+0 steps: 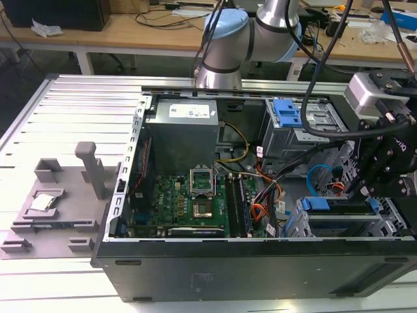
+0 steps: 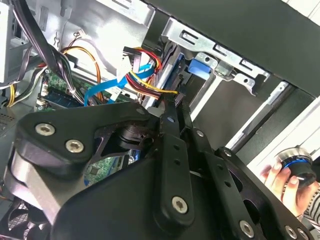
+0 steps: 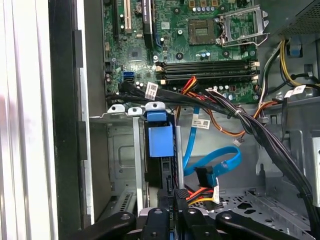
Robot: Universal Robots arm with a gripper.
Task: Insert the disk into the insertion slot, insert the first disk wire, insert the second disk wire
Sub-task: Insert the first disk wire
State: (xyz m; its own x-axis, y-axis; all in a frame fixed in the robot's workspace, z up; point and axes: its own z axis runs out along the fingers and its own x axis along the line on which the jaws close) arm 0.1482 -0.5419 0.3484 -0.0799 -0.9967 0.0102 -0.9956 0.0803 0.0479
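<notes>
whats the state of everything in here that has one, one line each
computer case: side open
hand: shut on the multicoloured disk wire, at its plug end
multicoloured disk wire: plug held against the disk; whether it is seated, cannot tell
disk: seated in the insertion slot
insertion slot: filled
blue disk wire: loose, plug apart from the disk
processor socket: cover plate flipped open

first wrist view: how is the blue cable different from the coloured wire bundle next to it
The blue cable is a single flat ribbon; the coloured wire bundle is several thin red, orange and yellow strands. The blue cable curls in a free loop with its plug hanging loose; the coloured wire bundle runs into the gripper, which looks shut on its plug. Both end in black plugs and lie beside the blue-framed disk.
</notes>
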